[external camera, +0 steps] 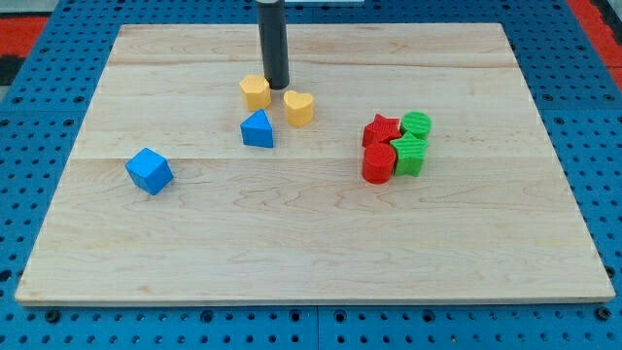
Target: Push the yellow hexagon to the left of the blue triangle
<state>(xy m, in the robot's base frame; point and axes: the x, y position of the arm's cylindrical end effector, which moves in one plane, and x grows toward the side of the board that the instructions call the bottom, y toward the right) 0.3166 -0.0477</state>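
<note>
My tip [278, 86], a bare dark rod end with no jaws to open or close, sits between the yellow hexagon block [255, 91] and the yellow heart-shaped block [299, 108] on the pale wooden board [321, 243]. The hexagon lies just above the blue triangle block [258, 129], slightly to its left. A blue cube [149, 171] sits well off at the view's left, and 2 red [378, 163] and 2 green blocks [410, 154] cluster at the right.

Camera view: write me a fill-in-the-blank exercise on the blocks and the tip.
1. My tip sits between the two ____ blocks.
2. The blue triangle lies toward the view's bottom from the yellow ____.
3. The blue cube is the block farthest toward the view's ____.

Missing words: yellow; hexagon; left
</note>
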